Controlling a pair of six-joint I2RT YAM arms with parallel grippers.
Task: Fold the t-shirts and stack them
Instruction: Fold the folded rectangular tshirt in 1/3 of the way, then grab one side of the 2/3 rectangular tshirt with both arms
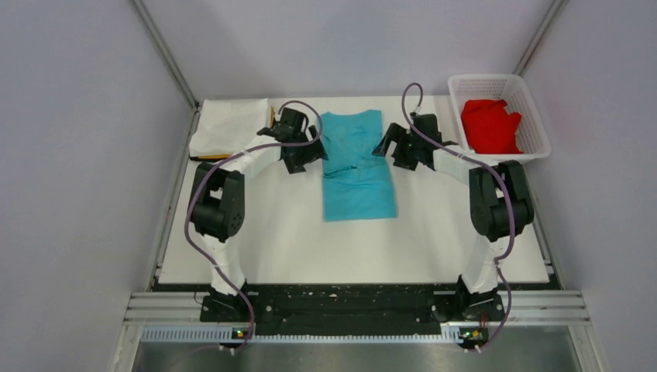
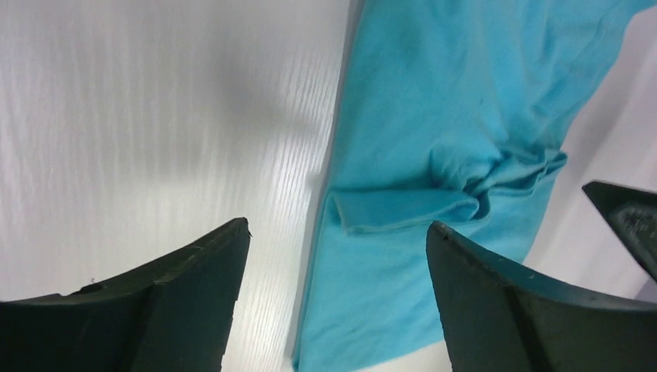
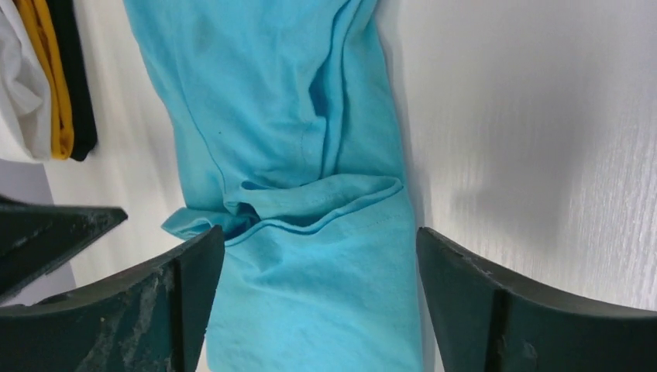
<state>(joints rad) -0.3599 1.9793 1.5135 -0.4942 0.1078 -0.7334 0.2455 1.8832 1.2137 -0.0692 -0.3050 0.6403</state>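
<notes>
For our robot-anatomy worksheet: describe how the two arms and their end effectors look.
Left arm and right arm: black joint housings, white-wrapped links, a looping purplish-grey cable along each. Left end effector and right end effector: two dark wedge-shaped fingers, scuffed pale.

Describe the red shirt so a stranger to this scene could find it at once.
Go to the far right corner of the white table, where a white lattice basket sits. The red t-shirt lies crumpled inside it. It is the only shirt in a basket; the turquoise t-shirt lies flat mid-table.
</notes>
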